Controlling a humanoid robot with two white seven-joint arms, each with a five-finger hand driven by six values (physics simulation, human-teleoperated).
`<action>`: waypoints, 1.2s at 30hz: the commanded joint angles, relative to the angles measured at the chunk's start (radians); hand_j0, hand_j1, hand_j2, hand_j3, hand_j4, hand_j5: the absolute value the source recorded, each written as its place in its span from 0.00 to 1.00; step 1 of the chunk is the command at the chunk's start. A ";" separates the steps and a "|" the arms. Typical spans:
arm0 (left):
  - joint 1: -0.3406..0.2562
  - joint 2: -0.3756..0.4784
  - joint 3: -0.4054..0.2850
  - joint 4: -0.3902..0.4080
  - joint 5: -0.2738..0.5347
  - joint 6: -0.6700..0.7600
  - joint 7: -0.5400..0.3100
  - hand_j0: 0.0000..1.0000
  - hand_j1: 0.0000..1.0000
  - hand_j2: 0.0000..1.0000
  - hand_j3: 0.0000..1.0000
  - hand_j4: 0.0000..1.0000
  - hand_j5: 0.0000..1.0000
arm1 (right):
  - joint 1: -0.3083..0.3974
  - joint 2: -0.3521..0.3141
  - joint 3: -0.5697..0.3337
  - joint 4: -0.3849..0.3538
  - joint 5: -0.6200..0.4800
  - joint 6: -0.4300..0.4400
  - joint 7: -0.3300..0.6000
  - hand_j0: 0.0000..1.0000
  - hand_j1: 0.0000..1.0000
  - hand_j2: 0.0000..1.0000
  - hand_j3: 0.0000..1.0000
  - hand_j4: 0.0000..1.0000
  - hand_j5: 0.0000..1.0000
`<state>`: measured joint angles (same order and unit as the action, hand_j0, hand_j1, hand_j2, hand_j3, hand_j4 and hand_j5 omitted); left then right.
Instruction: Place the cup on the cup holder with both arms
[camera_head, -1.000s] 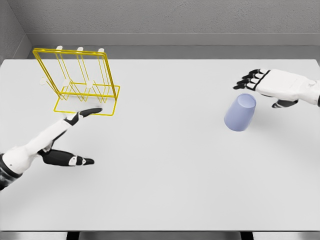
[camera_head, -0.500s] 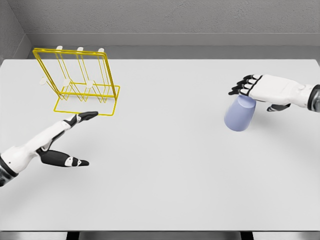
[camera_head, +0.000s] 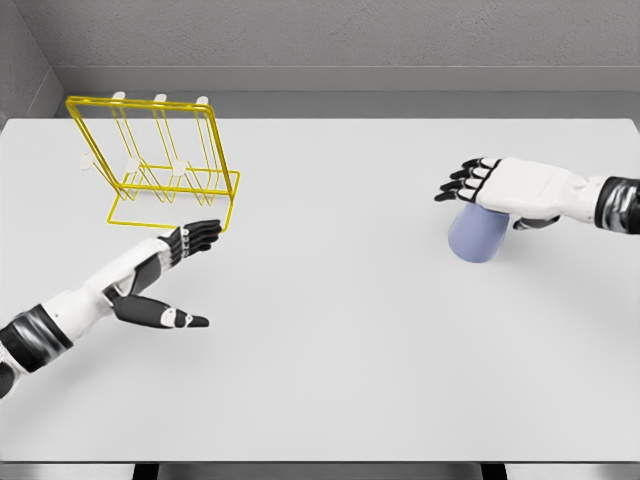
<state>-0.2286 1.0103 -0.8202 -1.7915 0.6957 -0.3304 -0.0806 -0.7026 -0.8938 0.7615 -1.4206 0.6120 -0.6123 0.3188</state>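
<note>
A pale blue cup stands upside down on the right part of the white table. My right hand lies flat over its top, fingers stretched out to the left and not wrapped around it. A yellow wire cup holder with white-tipped pegs stands at the far left. My left hand hovers just in front of the holder's base, fingers extended toward it and thumb spread low, holding nothing.
A grey wall runs behind the table's far edge. The table's front edge crosses the bottom of the view.
My right hand has slid left from beside the cup to above its top. My left hand has shifted a little to the right and its fingers now show separately.
</note>
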 joint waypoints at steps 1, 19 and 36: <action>0.000 -0.019 -0.014 0.000 0.048 0.025 -0.022 1.00 1.00 1.00 1.00 1.00 1.00 | 0.002 -0.002 0.009 -0.004 -0.005 0.001 0.000 1.00 1.00 1.00 1.00 1.00 1.00; -0.137 -0.095 -0.091 0.055 0.082 0.191 -0.024 1.00 1.00 1.00 1.00 1.00 1.00 | -0.003 -0.004 0.025 -0.004 0.028 0.001 0.002 0.75 0.75 0.75 0.75 0.75 0.75; -0.141 -0.111 -0.093 0.064 0.077 0.192 -0.022 1.00 1.00 1.00 1.00 1.00 1.00 | -0.028 -0.011 0.010 -0.027 0.023 0.001 0.003 0.52 0.52 0.52 0.52 0.52 0.52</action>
<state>-0.3697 0.8986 -0.9132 -1.7270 0.7712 -0.1379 -0.1033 -0.7302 -0.9038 0.7728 -1.4471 0.6413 -0.6125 0.3226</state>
